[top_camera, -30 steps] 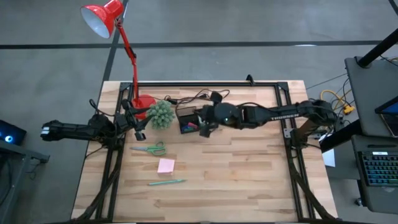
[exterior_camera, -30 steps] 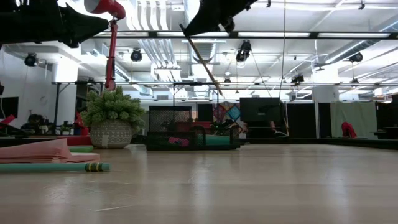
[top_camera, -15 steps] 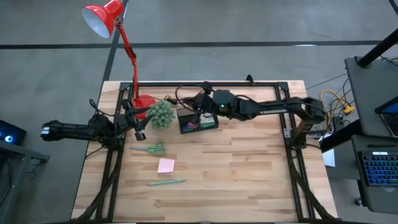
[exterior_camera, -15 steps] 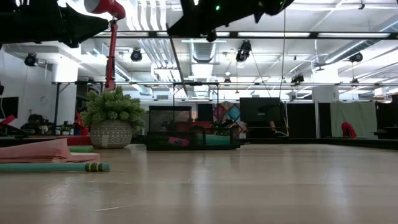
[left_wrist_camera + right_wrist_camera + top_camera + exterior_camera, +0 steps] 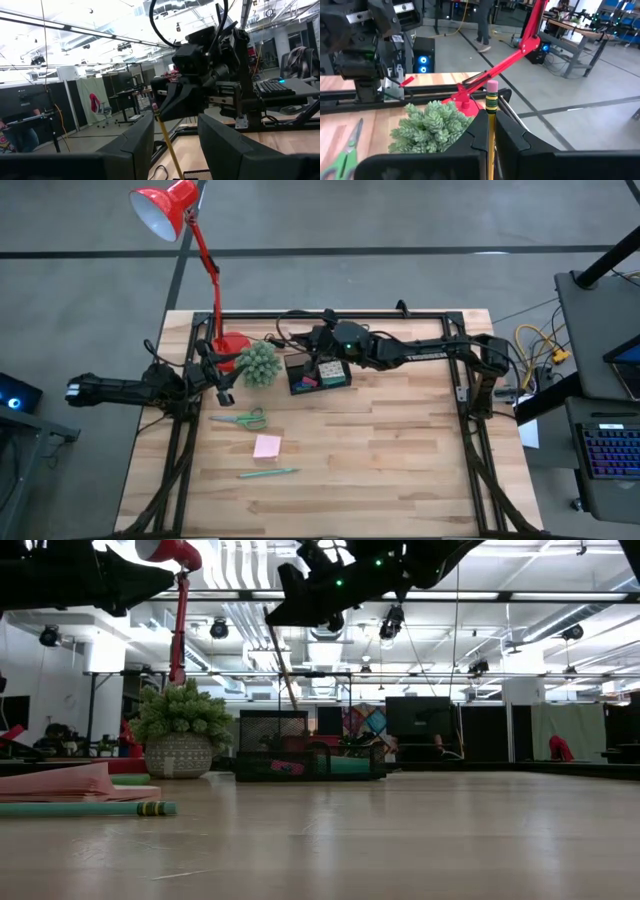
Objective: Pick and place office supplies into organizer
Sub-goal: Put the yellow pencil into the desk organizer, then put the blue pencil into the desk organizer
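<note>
Clamping a yellow pencil [image 5: 491,131] upright between its fingers, right gripper [image 5: 318,346] above the black organizer [image 5: 319,376] near the worktop's rear edge. Resting at the left edge, left gripper [image 5: 222,379], fingers apart. Lying toward the front-left: scissors [image 5: 242,420], pink pad [image 5: 267,445], green pencil [image 5: 268,473].

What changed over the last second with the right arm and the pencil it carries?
The right gripper, shut on the pencil, swung from the organizer's front edge toward the table's back, ending above its rear left part. The pencil, earlier slanted, now hangs steeper over the organizer. The left gripper stayed beside the plant; scissors, pink pad and green pencil did not move.
</note>
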### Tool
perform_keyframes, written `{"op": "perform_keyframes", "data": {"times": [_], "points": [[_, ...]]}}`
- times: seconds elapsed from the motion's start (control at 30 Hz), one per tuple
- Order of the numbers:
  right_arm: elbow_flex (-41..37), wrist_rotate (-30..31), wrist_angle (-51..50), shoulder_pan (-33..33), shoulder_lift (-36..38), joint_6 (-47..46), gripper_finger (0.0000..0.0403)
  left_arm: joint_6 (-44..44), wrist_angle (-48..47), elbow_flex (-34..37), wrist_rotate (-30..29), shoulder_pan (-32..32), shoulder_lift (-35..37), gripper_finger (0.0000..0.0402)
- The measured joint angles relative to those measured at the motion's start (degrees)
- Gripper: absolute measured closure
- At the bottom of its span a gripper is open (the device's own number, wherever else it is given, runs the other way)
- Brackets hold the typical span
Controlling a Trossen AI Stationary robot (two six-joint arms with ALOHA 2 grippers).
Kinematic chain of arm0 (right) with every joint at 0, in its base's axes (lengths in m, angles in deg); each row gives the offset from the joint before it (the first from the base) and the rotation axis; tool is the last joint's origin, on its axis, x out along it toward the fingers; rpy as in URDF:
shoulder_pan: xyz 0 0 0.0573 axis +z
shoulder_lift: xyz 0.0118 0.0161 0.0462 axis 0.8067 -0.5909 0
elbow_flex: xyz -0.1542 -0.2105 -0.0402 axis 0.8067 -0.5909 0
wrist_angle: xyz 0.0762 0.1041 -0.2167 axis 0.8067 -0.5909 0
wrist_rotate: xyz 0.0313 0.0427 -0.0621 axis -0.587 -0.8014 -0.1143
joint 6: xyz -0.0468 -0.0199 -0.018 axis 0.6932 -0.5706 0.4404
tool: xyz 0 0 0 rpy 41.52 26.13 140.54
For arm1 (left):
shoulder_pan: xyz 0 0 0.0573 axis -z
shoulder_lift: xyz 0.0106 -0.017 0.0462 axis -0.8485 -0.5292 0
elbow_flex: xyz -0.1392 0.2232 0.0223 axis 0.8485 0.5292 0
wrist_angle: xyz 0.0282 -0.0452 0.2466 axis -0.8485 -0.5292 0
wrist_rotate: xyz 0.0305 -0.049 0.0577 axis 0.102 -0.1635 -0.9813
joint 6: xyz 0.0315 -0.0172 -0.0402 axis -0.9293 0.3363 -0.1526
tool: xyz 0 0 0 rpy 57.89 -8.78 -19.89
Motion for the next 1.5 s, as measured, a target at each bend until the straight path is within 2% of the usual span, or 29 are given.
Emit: {"op": "perform_keyframes", "data": {"times": [0.63, 1.07, 1.5], "points": [[-1.1, 0.0, 0.4, -0.4, -1.2, -0.1, 0.0393, 0.0, 0.0, 0.0, 0.0, 0.0, 0.0, 0.0262], [-1.1, 0.1, -0.8, -0.6, -1.8, -0.3, 0.0353, 0.0, 0.0, 0.0, 0.0, 0.0, 0.0, 0.0262], [-1.1, 0.2, -1.5, -0.6, -1.8, -0.2, 0.0349, 0.0, 0.0, 0.0, 0.0, 0.0, 0.0, 0.0262]]}}
